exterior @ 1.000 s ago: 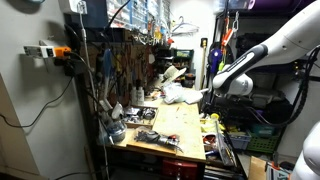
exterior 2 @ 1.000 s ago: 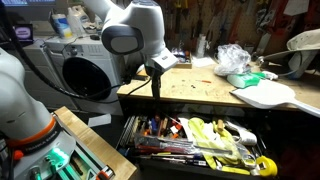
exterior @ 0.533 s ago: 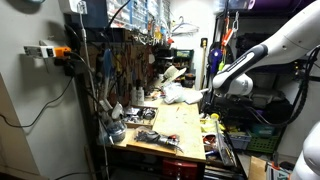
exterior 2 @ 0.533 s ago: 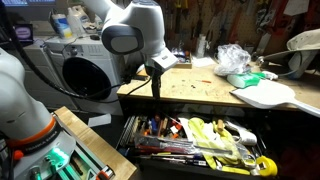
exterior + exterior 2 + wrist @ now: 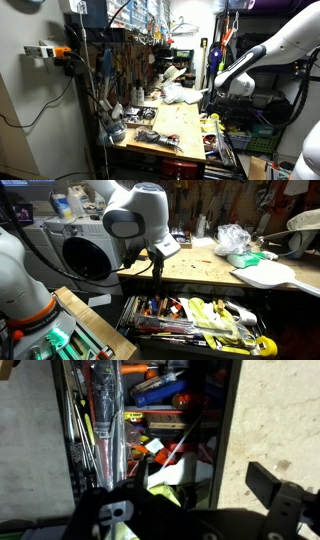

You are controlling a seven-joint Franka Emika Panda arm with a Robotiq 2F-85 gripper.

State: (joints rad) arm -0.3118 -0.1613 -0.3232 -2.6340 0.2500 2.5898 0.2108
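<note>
My gripper hangs fingers-down over the front left corner of a wooden workbench, just above an open drawer crammed with hand tools. In the wrist view the gripper looks open and empty, with one dark finger over the bench top and the rest over the drawer, where screwdrivers, pliers and orange and yellow handles lie. It also shows in an exterior view beside the bench. It touches nothing.
A crumpled clear plastic bag and a white dustpan lie on the bench. A white appliance stands behind the arm. A pegboard of tools lines the bench's back, and plastic crates stand near the drawer.
The arm has shifted slightly, its wrist a little lower and further over the bench corner. The gripper stays open and empty.
</note>
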